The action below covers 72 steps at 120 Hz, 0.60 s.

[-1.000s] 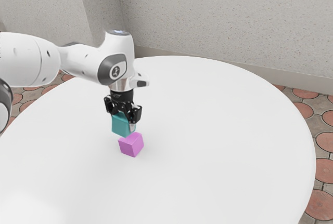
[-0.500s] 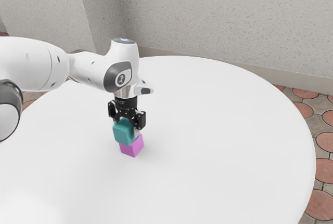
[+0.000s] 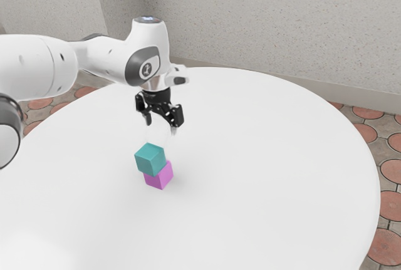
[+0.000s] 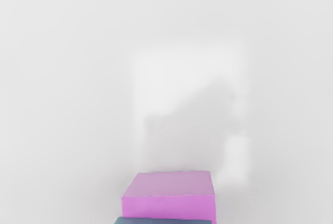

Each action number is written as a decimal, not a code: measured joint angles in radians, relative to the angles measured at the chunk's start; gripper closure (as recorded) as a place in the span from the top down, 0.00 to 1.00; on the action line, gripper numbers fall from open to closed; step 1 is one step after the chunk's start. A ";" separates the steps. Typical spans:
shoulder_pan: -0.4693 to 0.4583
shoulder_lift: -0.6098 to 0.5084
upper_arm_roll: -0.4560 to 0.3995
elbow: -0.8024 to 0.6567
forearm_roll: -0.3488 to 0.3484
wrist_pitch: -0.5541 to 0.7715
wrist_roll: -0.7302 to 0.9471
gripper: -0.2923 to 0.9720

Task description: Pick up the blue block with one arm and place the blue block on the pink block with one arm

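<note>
The blue-green block (image 3: 150, 157) rests on top of the pink block (image 3: 160, 176) on the white round table (image 3: 269, 176), set a little toward the exterior view's left of the pink one. My gripper (image 3: 161, 123) hangs above the stack, open, with nothing between its fingers and a clear gap down to the blue block. In the wrist view the pink block (image 4: 170, 195) lies under the hand, with a strip of the blue block (image 4: 164, 220) at its edge.
A grey wall stands behind the table, and a tiled floor (image 3: 382, 151) shows past the table's rim on the exterior view's right. The white arm (image 3: 56, 76) reaches in from the exterior view's left.
My gripper lowered the blue block onto the pink block, let it go, and rose above the stack. The blue block now stands free on the pink one.
</note>
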 joint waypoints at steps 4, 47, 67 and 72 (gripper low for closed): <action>0.000 -0.008 0.000 0.014 0.004 -0.012 0.001 0.76; -0.050 -0.140 -0.001 0.217 0.132 -0.296 0.003 0.77; -0.052 -0.144 0.000 0.219 0.170 -0.373 0.005 0.77; -0.052 -0.144 0.000 0.217 0.174 -0.384 0.005 0.77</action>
